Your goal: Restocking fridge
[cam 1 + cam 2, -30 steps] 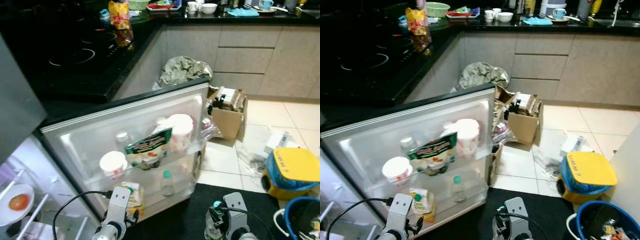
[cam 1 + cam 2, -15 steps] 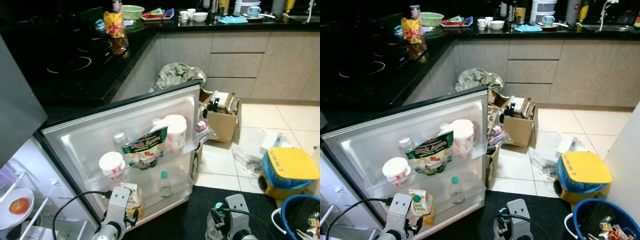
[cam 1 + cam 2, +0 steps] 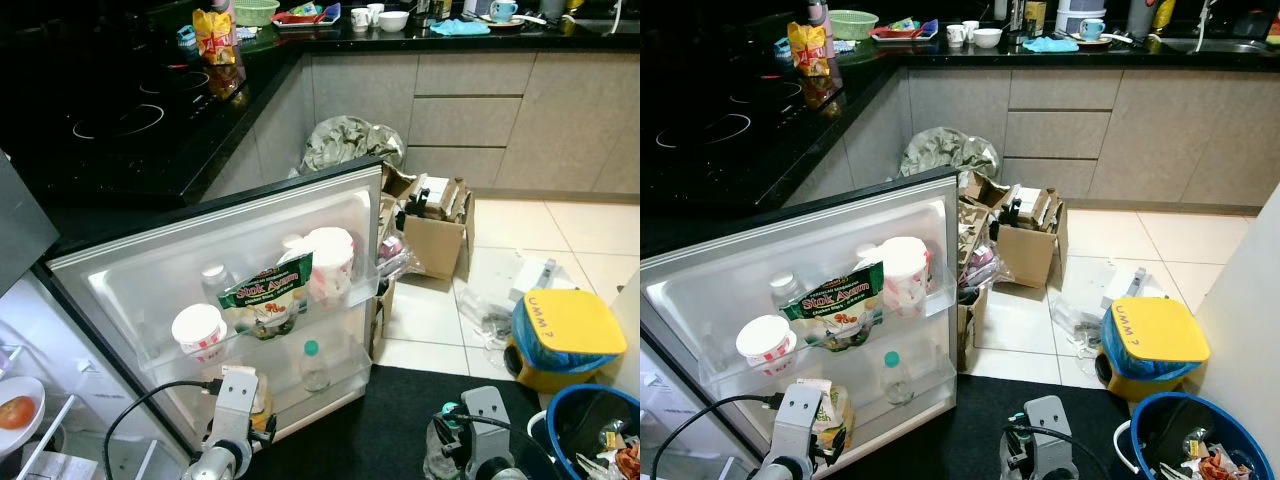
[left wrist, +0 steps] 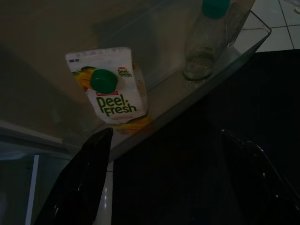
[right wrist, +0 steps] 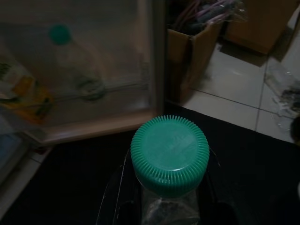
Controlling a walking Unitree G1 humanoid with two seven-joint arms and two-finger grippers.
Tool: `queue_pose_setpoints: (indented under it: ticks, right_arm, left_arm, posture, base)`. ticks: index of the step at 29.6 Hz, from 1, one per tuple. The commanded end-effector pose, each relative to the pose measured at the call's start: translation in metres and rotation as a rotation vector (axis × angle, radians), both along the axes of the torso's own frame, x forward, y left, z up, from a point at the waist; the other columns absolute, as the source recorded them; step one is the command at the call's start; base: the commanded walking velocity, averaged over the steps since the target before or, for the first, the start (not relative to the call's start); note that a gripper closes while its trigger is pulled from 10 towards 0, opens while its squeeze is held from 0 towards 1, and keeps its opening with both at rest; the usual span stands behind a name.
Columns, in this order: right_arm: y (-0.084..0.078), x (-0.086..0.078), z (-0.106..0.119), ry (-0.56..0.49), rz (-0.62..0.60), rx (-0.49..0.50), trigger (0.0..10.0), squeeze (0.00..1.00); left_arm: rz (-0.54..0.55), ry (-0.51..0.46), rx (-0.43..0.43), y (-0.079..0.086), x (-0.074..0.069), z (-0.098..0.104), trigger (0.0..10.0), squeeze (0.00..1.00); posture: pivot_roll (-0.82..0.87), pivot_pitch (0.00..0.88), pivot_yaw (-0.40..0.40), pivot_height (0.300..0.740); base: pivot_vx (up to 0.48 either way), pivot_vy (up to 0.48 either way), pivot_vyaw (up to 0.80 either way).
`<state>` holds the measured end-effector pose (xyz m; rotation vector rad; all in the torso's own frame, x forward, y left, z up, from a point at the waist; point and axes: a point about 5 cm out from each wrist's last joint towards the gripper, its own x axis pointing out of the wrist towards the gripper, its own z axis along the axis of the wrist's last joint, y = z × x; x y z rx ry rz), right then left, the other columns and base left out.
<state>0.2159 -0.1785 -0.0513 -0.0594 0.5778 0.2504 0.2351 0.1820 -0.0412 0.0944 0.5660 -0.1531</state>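
Two words in green, "Peel Fresh", stand on the white juice carton (image 4: 112,89) with its round green cap, which sits in the lowest clear plastic shelf of the open fridge door (image 3: 200,250). Beside it in that shelf stands a clear plastic bottle (image 3: 314,366) with a green cap. On the shelf above, a glossy green packet (image 3: 832,303) reads "Stok Ayam", flanked by a white tub (image 3: 198,331) and a taller white tub with red print (image 3: 331,262). The left gripper (image 4: 168,183) hangs just before the carton, its black fingers spread wide and holding nothing. The right gripper (image 5: 164,211) clasps a clear bottle with a ribbed green cap (image 5: 169,154) over the black mat (image 3: 940,440). On the tiled floor a yellow lid (image 3: 567,321) bears "UMM ?" in dark marker
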Motion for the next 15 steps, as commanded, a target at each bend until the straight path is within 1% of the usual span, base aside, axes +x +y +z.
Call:
queue_pose_setpoints:
  ticks: [1, 4, 6, 12, 14, 15]
  right_arm:
    - [0.0022, 0.0021, 0.0025, -0.025, 0.014, 0.002, 10.0, 0.00]
    - [0.0017, 0.0025, 0.0028, -0.026, 0.015, 0.001, 10.0, 0.00]
    - [0.0015, 0.0027, 0.0030, -0.027, 0.015, 0.000, 10.0, 0.00]
    - [0.0013, 0.0032, 0.0035, -0.030, 0.016, 0.000, 10.0, 0.00]
    - [0.0014, 0.0032, 0.0036, -0.032, 0.016, 0.000, 10.0, 0.00]
    - [0.0014, 0.0032, 0.0036, -0.032, 0.015, 0.000, 10.0, 0.00]
  left_arm:
    - [0.011, 0.022, 0.002, 0.0021, -0.0049, -0.0037, 10.0, 0.00]
    - [0.000, 0.017, 0.011, 0.0016, -0.0047, -0.0034, 10.0, 0.00]
    - [-0.004, 0.015, 0.008, 0.0012, -0.0046, -0.0032, 10.0, 0.00]
    - [-0.020, 0.013, 0.017, -0.0008, -0.0035, -0.0028, 10.0, 0.00]
    - [-0.009, 0.013, 0.010, -0.0010, -0.0027, -0.0024, 10.0, 0.00]
    - [0.014, 0.016, -0.007, -0.0001, -0.0024, -0.0025, 10.0, 0.00]
  posture:
    - [-0.05, 0.017, 0.007, 0.740]
    - [-0.05, 0.016, 0.006, 0.740]
    - [-0.05, 0.015, 0.007, 0.740]
    - [-0.06, 0.014, 0.008, 0.740]
    - [-0.06, 0.014, 0.008, 0.740]
    - [-0.06, 0.014, 0.008, 0.740]
  base:
    - [0.000, 0.000, 0.00]
    - [0.000, 0.000, 0.00]
    - [0.000, -0.240, 0.00]
    - [0.000, -0.480, 0.00]
    - [0.000, -0.480, 0.00]
    - [0.000, 0.000, 0.00]
